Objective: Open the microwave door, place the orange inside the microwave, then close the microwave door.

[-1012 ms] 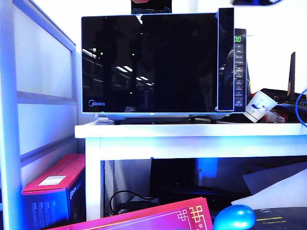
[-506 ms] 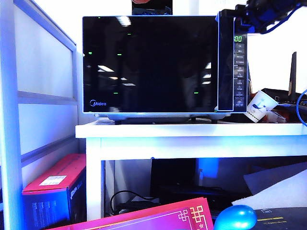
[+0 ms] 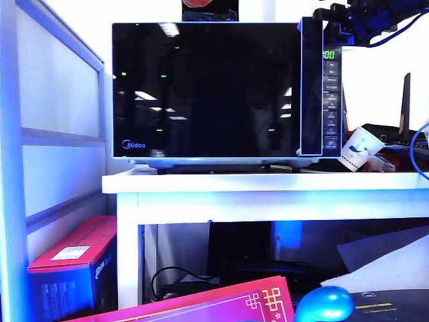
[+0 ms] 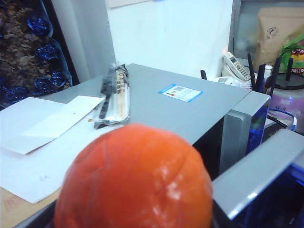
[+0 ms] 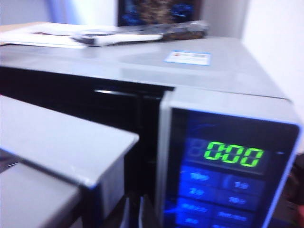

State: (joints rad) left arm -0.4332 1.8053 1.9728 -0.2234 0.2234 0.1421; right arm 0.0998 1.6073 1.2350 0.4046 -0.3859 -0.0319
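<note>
The microwave (image 3: 228, 90) stands on a white surface (image 3: 268, 182), reaching from near the surface's left edge past its middle, its base just behind the front edge. The microwave door (image 3: 204, 90) is slightly ajar: in the right wrist view its top edge (image 5: 61, 142) stands out from the body, with a dark gap between it and the button panel (image 5: 228, 171), where the green display shows zeros.

The right arm reaches in from the upper right of the exterior view, its dark, blue-tinged links level with the microwave's top right corner. The right claw (image 3: 322, 17) sits at the top of the door's opening edge. In its own wrist view only the fingertips (image 5: 133, 213) show, pressed almost together and pointing into the gap beside the door; the claw is slightly open with nothing seen between the tips.

The left claw is above the microwave, near its top left part; the exterior view catches only a sliver of it at the picture's top (image 3: 208, 8). Its camera looks across the grey microwave roof, past a plastic-wrapped packet (image 4: 113, 97) and white papers (image 4: 42, 128). The orange (image 4: 135, 178) fills the foreground there, held in the widely spread left claw above the roof, though the fingers themselves are hidden behind the fruit.

A paper cup (image 3: 358, 147) lies tipped at the surface's right side.
</note>
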